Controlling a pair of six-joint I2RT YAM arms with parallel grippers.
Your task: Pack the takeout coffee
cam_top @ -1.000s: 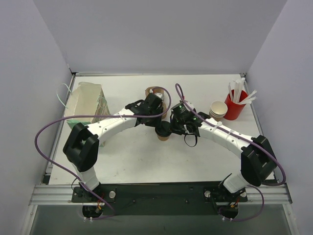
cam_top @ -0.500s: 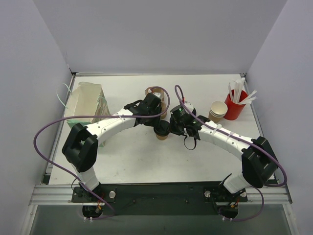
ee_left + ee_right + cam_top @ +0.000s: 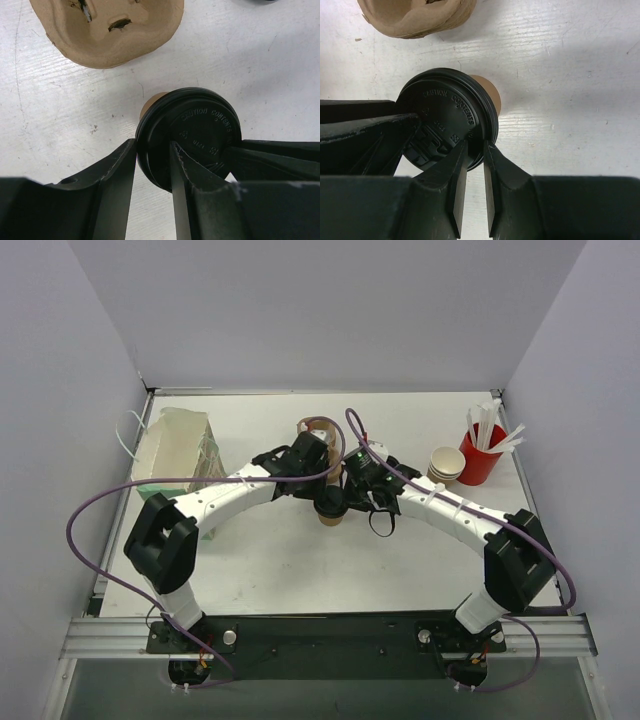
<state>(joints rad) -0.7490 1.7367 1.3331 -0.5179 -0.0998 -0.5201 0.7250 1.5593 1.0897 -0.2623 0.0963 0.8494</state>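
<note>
- Drift is what is new from above: the takeout coffee (image 3: pixel 331 512), capped by a black lid (image 3: pixel 331 503), sits a touch closer to the pulp carrier (image 3: pixel 312 426) than a second ago. Both grippers have barely shifted. The cup stands between the two sets of fingertips.
- Left wrist: the fingers stand partly spread, one outside the lid's rim and one across its top, pinching that rim. The cup is right at the tips, the carrier just beyond them.
- Right wrist: the fingers are nearly pressed together, nipping the rim's opposite edge. A sliver of brown cup shows past the tips, the carrier farther ahead.
- Judgement: the lid looks seated, so the coffee is probably being moved toward a carrier well. It is not yet in one.
</note>
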